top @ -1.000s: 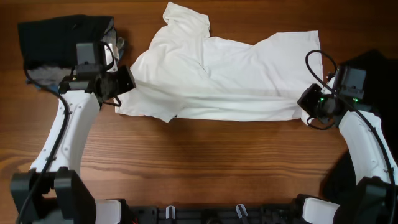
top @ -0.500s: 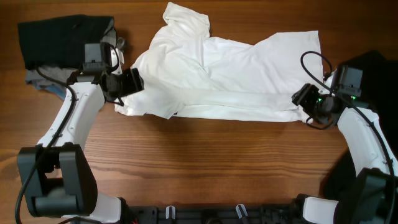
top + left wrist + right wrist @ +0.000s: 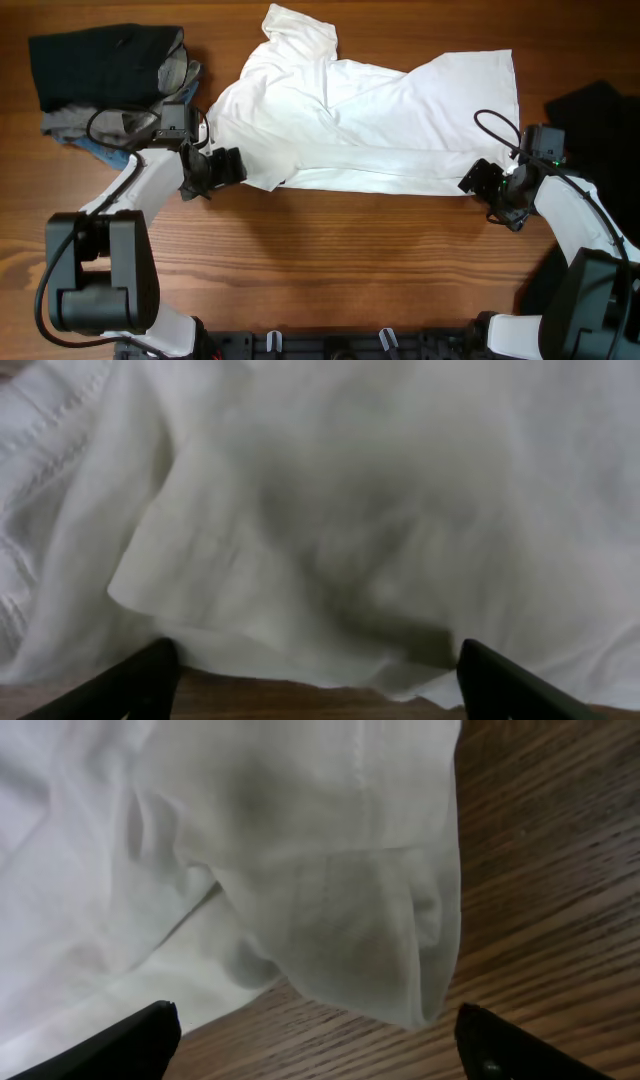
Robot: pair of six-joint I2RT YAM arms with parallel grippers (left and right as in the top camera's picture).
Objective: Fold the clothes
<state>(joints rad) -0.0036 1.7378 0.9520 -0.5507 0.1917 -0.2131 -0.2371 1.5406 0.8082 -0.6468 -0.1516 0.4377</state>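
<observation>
White T-shirt [image 3: 360, 120] lies creased across the middle of the table [image 3: 330, 260]. My left gripper [image 3: 228, 167] is at its lower left hem, jaws spread wide, cloth just ahead. My right gripper [image 3: 474, 181] is at the lower right corner, jaws likewise spread. Folded dark pile [image 3: 100, 65] sits far left.
</observation>
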